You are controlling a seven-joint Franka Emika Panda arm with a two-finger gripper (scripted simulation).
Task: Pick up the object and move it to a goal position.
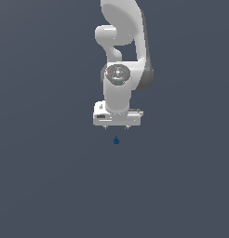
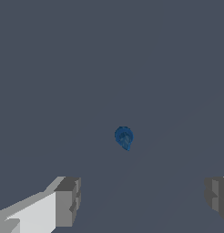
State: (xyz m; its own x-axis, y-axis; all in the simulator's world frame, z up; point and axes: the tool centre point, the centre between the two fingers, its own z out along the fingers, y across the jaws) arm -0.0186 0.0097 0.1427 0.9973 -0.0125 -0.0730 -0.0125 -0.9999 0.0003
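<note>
Hand [image 1: 116, 126] points straight down — fingers [image 2: 68, 202] spread apart — above the blue object [image 1: 116, 140]

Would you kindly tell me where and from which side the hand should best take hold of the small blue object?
Probably from above, fingers closing on the round body of the blue object below its small top bump. It is tiny and sits alone; the open hand already hangs almost directly over it.
</note>
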